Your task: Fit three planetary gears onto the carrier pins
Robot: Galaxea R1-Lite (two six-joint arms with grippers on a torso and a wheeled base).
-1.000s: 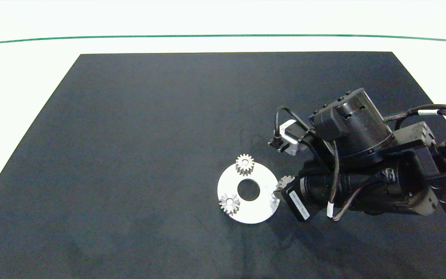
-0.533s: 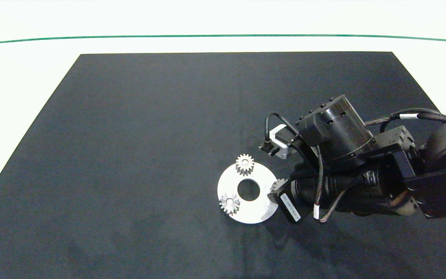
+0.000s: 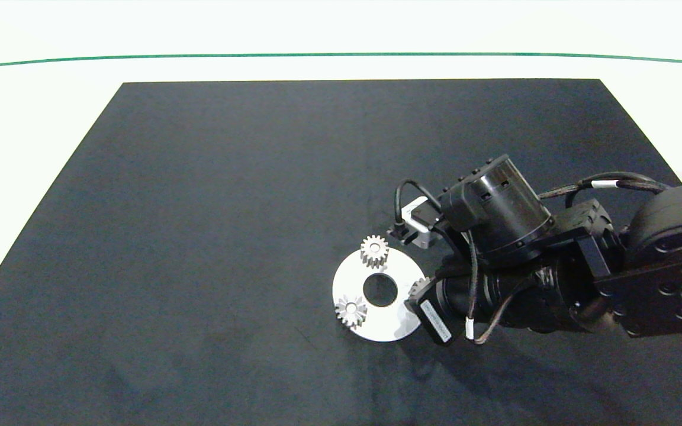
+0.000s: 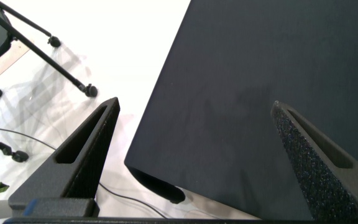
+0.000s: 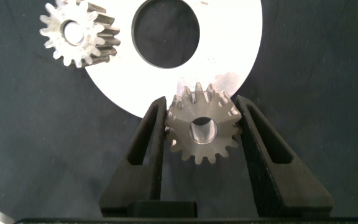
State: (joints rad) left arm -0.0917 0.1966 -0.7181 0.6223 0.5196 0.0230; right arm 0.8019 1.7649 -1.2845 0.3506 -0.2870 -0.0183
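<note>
A white carrier disc (image 3: 393, 323) lies on the dark table top and carries two silver planetary gears, one at its far edge (image 3: 374, 251) and one at its near left (image 3: 351, 311). My right gripper (image 5: 201, 101) is shut on the third gear (image 5: 204, 130), held flat over the disc's (image 5: 235, 37) right rim. In the head view only a few of its teeth (image 3: 418, 285) show beside the wrist. No carrier pin shows bare; the one under the held gear is hidden. My left gripper (image 4: 195, 104) hangs open beyond the table's edge, out of the head view.
The table top is dark, and the floor around it is white. The right arm's bulky wrist (image 3: 495, 207) overhangs the disc's right side. In the left wrist view, the floor with a wheeled stand's legs (image 4: 55, 43) lies beside the table's edge (image 4: 160, 106).
The right arm has moved left and slightly nearer, carrying the gear from just off the disc's right rim to over that rim. The disc and its two gears have not moved.
</note>
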